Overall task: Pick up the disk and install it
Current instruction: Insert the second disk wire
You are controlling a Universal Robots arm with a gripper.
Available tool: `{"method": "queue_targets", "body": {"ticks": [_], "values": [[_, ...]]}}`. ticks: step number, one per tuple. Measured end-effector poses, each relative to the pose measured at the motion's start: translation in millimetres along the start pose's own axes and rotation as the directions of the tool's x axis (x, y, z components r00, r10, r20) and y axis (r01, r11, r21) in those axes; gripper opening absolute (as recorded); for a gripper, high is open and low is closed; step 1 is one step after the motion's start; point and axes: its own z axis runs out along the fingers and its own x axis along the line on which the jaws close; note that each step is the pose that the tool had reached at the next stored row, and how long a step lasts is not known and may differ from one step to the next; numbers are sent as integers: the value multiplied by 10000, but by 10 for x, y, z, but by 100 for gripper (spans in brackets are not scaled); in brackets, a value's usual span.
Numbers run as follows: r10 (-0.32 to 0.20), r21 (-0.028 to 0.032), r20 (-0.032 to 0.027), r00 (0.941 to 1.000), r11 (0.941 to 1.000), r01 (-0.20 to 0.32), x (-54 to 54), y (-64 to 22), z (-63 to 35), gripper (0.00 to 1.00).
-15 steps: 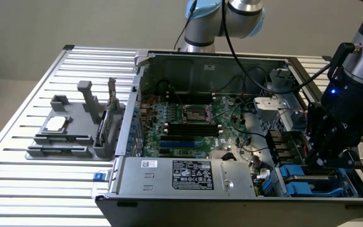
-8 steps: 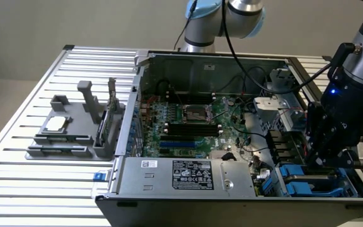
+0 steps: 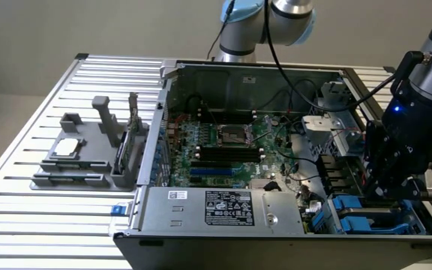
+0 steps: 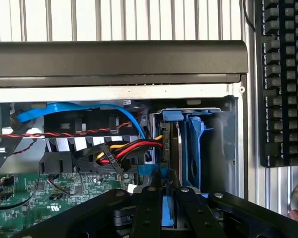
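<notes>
Disk in its blue carrier is seen standing on edge in the drive bay at the near right corner of the computer case in the exterior view, its long axis running down into the bay. It is pinched at its upper edge by the hand, fingers narrowed on it. Beside the bay, red, yellow and black cables are plugged in.

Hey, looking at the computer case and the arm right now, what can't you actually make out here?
- Disk, wrist view: edge-on in the blue bay; label hidden, and whether it is seated is unclear.
- Pincer, exterior view: dark against the case; grip unreadable.
- Power-supply label, exterior view: print too small.
</notes>
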Motion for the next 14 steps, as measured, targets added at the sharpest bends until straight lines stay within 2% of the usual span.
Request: {"method": "queue_targets", "body": {"ticks": [14], "values": [[6, 4, -91, 10000, 10000, -6, -19, 9, 14, 16]]}}
